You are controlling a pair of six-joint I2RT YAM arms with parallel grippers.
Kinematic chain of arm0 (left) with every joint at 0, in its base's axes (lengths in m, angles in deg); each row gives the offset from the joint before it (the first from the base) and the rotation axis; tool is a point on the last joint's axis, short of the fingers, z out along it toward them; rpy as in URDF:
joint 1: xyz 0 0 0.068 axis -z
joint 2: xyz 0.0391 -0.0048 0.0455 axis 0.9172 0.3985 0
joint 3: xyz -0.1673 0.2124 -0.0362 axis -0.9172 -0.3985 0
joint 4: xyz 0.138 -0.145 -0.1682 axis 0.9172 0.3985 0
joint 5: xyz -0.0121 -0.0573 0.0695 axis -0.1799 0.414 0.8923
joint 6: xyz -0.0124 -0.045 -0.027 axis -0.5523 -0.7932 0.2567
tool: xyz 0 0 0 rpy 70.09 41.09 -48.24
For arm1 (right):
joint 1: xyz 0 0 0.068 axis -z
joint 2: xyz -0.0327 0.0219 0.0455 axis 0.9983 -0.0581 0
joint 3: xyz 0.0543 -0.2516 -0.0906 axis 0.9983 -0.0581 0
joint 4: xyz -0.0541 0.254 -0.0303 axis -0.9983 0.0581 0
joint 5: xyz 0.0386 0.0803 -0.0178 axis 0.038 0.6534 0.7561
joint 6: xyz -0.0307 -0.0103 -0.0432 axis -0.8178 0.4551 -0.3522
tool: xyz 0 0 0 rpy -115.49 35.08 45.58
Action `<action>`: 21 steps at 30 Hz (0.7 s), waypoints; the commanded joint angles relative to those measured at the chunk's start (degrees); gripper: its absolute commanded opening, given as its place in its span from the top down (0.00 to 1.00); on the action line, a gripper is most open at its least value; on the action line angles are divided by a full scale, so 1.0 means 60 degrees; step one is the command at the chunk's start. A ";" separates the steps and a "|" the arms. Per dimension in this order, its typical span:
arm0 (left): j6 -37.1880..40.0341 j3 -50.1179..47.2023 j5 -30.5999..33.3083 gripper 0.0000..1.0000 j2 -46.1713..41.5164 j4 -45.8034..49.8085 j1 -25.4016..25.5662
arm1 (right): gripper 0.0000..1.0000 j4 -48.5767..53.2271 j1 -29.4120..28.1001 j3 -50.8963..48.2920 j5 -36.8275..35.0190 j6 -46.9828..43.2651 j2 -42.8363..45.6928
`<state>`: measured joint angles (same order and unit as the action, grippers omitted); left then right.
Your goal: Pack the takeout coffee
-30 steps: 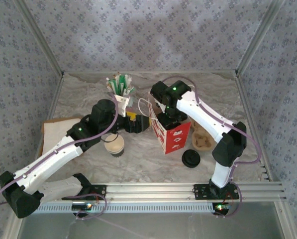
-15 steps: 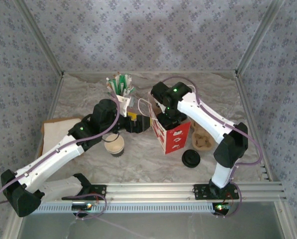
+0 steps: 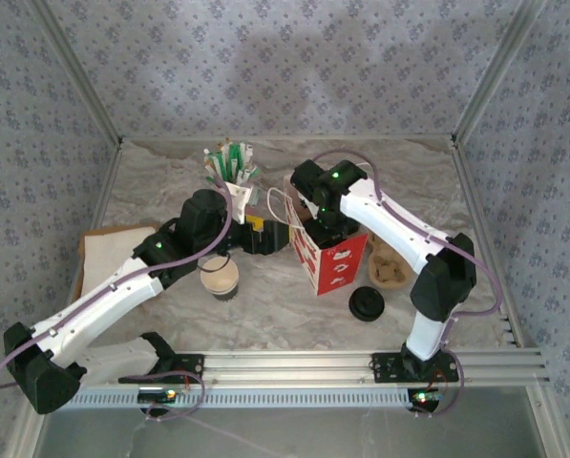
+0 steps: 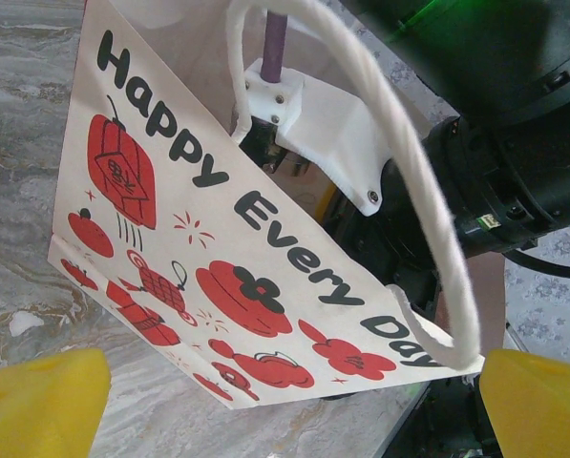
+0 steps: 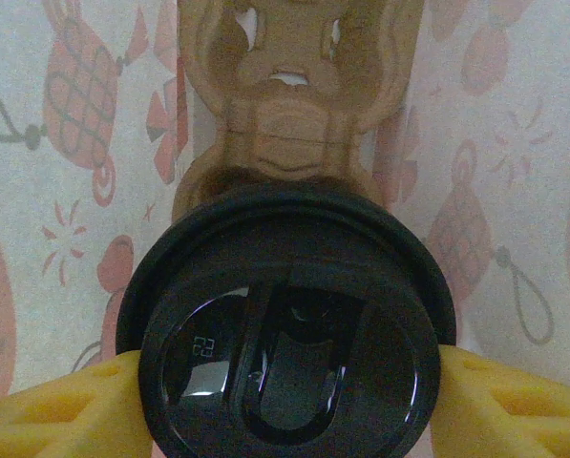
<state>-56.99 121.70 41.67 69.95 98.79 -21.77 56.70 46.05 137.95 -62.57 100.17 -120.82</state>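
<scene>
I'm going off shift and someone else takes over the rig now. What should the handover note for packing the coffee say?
Left gripper: open, empty, facing the printed side of the bag.
Right gripper: inside the bag, closed on a lidded cup, over a cardboard tray.
On the table: an open cup beside the left arm, and a loose lid on the near side of the bag.
Done: lidded cup is in the bag, not yet released.
Left: probably seat it in the tray, let go and pull out. The open cup is unpacked.
</scene>
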 commanded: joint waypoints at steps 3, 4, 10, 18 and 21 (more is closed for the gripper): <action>0.0117 0.0095 0.0009 0.01 0.0028 -0.0326 0.0059 | 0.33 -0.0102 0.0061 -0.0206 0.0121 -0.0130 0.0210; 0.0116 0.0078 0.0019 0.01 0.0014 -0.0339 0.0064 | 0.33 -0.0147 0.0073 -0.0242 0.0137 -0.0130 0.0208; 0.0104 0.0009 0.0023 0.01 0.0041 -0.0412 0.0068 | 0.32 -0.0246 0.0076 -0.0354 0.0181 -0.0101 0.0223; 0.0076 -0.0003 0.0023 0.01 0.0048 -0.0408 0.0063 | 0.32 -0.0267 0.0061 -0.0421 0.0181 -0.0092 0.0326; 0.0059 -0.0034 0.0037 0.01 0.0027 -0.0412 0.0060 | 0.32 -0.0268 0.0070 -0.0418 0.0206 -0.0087 0.0319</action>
<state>-57.01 121.59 41.69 70.32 98.46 -21.77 54.71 46.31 135.77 -62.14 100.17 -120.58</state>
